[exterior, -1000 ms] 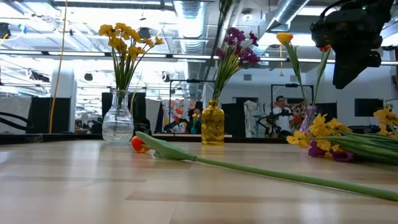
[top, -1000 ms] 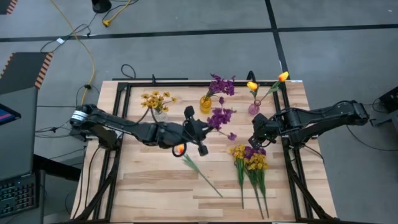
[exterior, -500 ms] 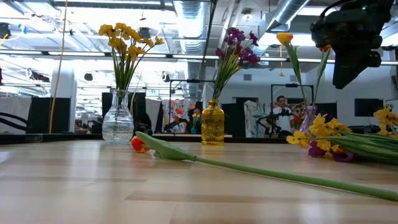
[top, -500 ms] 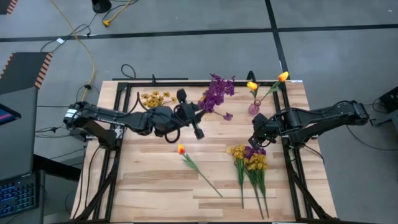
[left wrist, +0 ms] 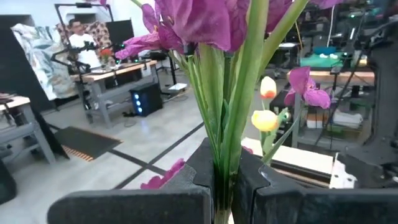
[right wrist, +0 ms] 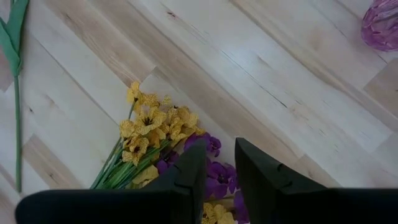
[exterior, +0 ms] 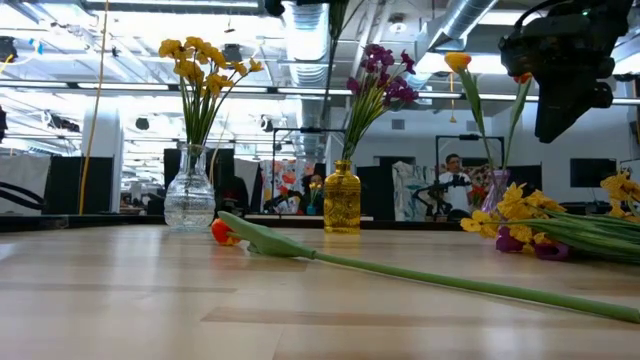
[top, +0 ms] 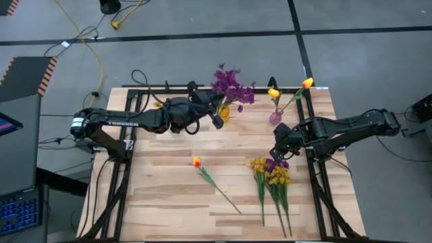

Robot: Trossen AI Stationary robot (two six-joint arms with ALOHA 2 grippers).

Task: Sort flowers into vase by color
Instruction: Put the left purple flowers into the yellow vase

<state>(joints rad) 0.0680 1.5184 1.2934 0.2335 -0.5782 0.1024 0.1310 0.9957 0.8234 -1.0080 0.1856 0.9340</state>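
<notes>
High view: the left gripper (top: 214, 116) hangs over the table's far edge, clamped on a purple bunch (top: 228, 84) above the amber vase (top: 223, 112). The right gripper (top: 277, 150) waits over the loose pile (top: 271, 172). A tulip (top: 214, 183) lies mid-table.

Low view: the clear vase (exterior: 189, 195) holds yellow blossoms; the amber vase holds purple ones.

Left wrist view: its fingers (left wrist: 202, 171) pinch green stems (left wrist: 231, 112).

Right wrist view: its fingers (right wrist: 254, 163) stand slightly apart, holding nothing, above the pile.
</notes>
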